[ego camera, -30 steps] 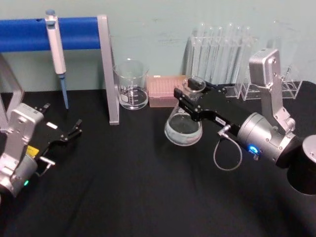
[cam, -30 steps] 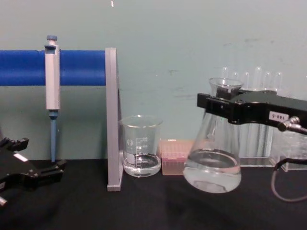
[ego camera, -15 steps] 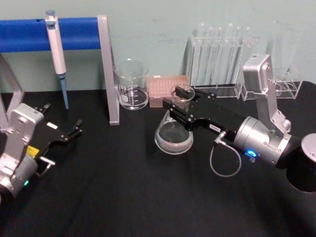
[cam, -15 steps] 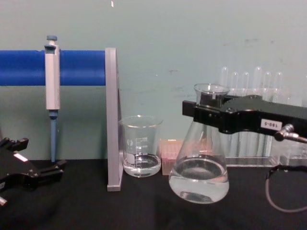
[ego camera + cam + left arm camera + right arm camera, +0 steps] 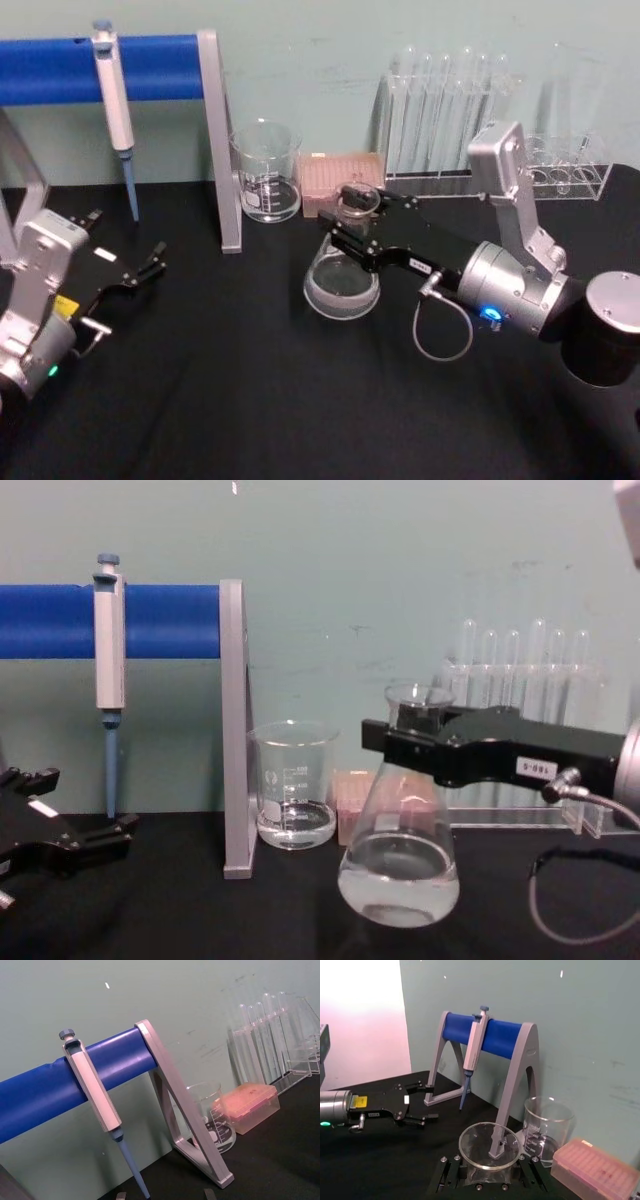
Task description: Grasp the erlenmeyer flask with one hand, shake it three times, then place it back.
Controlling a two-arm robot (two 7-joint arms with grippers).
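— What sits nearest the robot?

— The left gripper (image 5: 155, 258), low at the left over the black table (image 5: 250, 400). Its fingers are parted, with nothing between them.

— And the erlenmeyer flask?

— The erlenmeyer flask (image 5: 398, 875) is mid-table and upright, with a little clear liquid pooled in its wide base. The base is still held above the cloth.

— What has hold of it?

— The right gripper (image 5: 350, 222) reaches in from the right. It is clenched on the flask's neck just under the lip, one finger on each side.

— Behind that?

— A glass beaker (image 5: 266, 172) and a pink box (image 5: 325, 175) stand side by side beyond the flask. Just left of the beaker is the grey leg of a blue-barred stand (image 5: 150, 68), and a pipette (image 5: 115, 105) hangs from the bar. Farthest back on the right, against the wall, is a rack of test tubes (image 5: 445, 110).
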